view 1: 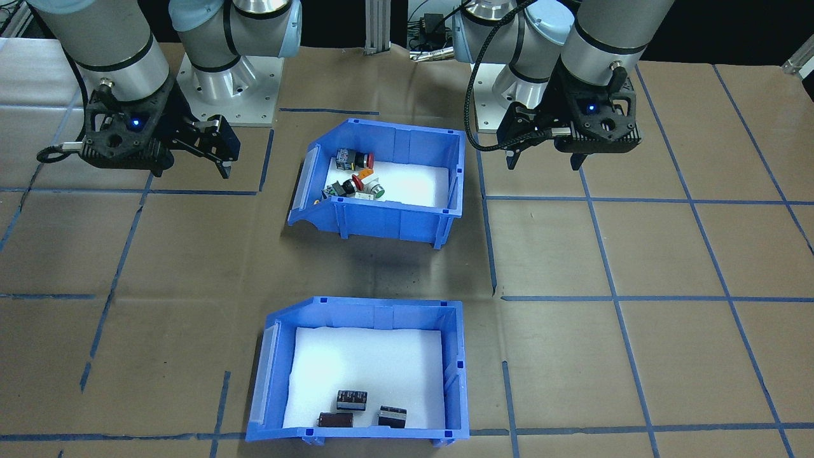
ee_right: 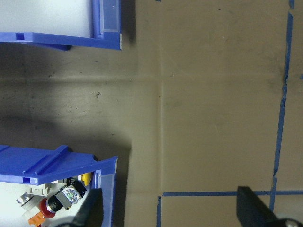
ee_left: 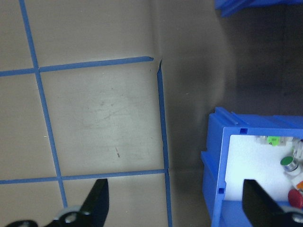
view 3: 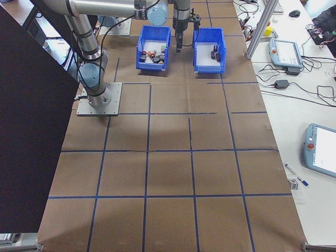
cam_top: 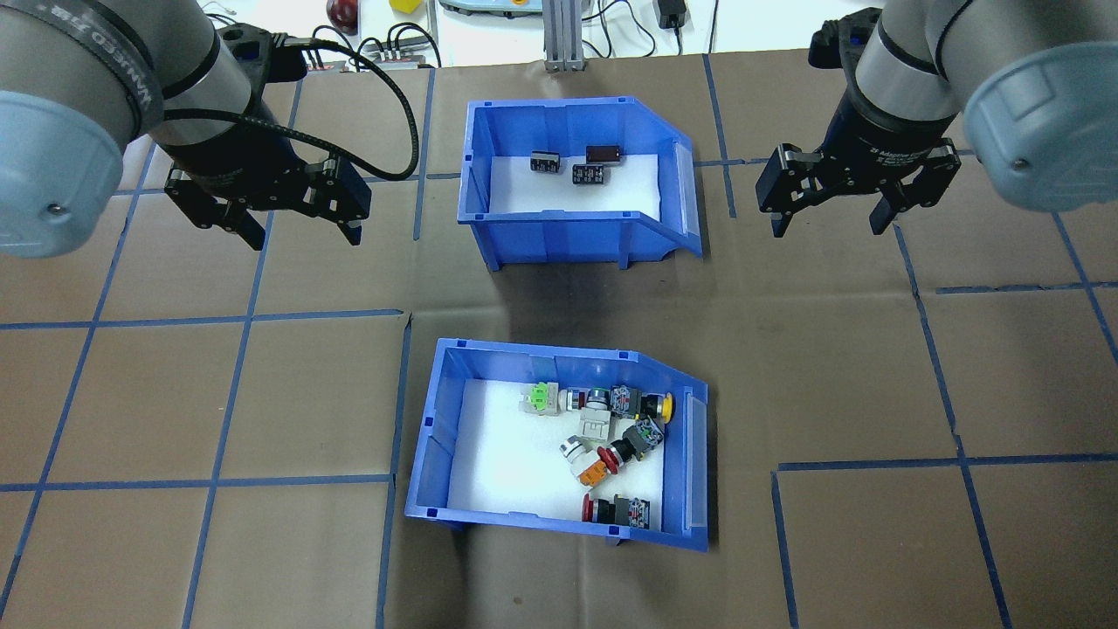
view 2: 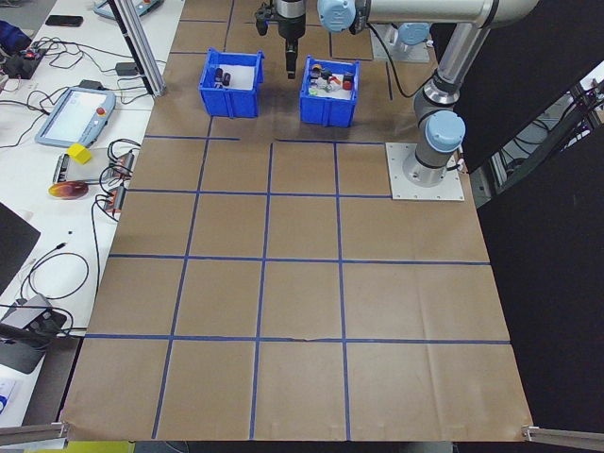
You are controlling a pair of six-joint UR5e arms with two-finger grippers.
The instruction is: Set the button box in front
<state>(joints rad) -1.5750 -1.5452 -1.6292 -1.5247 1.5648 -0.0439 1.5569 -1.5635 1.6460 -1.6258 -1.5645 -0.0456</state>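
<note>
Item 1: blue plastic open-top button box point(cam_top: 559, 524) with white foam lining, standing on the brown paper-covered table point(cam_top: 873, 349) marked with blue tape grid lines point(cam_top: 236, 314). It sits on the robot's side of the table, near the middle between the two arms. Contents: a loose cluster of colourful push-button switches point(cam_top: 611, 437) gathered toward the bin's sloped open end, with red, yellow, green and orange heads visible; one red-headed switch point(cam_top: 616, 509) lies apart from the cluster, against the bin's near wall. The rest of the foam is bare.

Item 2: second blue plastic open-top bin point(cam_top: 568, 236), same form and same white lining, standing farther from the robot and well apart from the button box, a strip of table between them. Contents: three dark rectangular blocks point(cam_top: 576, 166) lying close together near the far wall.

Item 3: left hand point(cam_top: 293, 231), black, two-fingered, hanging above the table off to the side of the second bin; fingers spread apart, holding nothing.

Item 4: right hand point(cam_top: 825, 223), black, two-fingered, hanging above the table on the opposite side of the second bin; fingers spread apart, holding nothing.

Neither hand touches either bin.
</note>
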